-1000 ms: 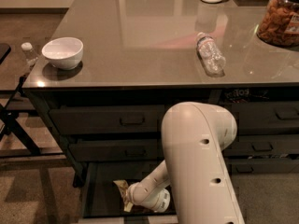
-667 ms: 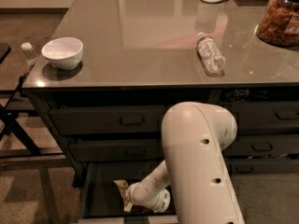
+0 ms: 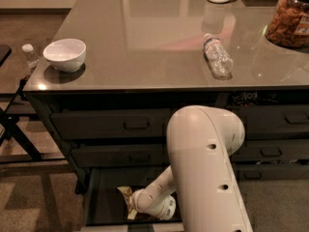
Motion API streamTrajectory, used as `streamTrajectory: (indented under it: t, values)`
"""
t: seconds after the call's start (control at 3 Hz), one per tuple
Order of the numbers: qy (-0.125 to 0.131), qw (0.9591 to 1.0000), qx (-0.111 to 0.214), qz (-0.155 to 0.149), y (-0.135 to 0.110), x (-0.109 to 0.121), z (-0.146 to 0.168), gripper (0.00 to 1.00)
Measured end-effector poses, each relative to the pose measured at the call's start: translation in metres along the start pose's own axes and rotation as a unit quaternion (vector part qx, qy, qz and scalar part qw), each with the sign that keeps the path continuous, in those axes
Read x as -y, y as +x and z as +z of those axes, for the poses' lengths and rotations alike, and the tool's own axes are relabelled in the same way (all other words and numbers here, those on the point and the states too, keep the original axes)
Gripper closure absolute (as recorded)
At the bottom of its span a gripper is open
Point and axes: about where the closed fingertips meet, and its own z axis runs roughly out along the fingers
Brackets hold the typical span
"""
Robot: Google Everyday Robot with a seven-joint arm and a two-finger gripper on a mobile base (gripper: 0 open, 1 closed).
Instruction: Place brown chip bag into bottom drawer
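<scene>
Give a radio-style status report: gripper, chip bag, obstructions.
Gripper low inside open bottom drawer. Brown chip bag at gripper, in drawer. Nothing seen blocking.

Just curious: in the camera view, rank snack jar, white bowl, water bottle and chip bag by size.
1. Snack jar, though cropped.
2. White bowl and water bottle, about alike.
3. Brown chip bag, mostly hidden by the gripper down in the bottom drawer.

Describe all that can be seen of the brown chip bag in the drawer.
Only a small part of the brown chip bag shows: a crinkled, yellowish-tan strip, thin and foil-like, roughly upright. It is inside the open bottom drawer, left of centre. Whether it rests on the dark floor cannot be told. The gripper, down in the drawer, is against it and hides the rest.
</scene>
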Motion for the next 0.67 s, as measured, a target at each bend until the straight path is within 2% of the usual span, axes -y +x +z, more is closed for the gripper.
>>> streamTrajectory:
  t: [0.33,0.67]
  values:
    - [0.0,1.0,0.0,0.0,0.0,0.0,0.0,0.12]
    - [0.0,1.0,0.0,0.0,0.0,-0.0001,0.0001,0.0]
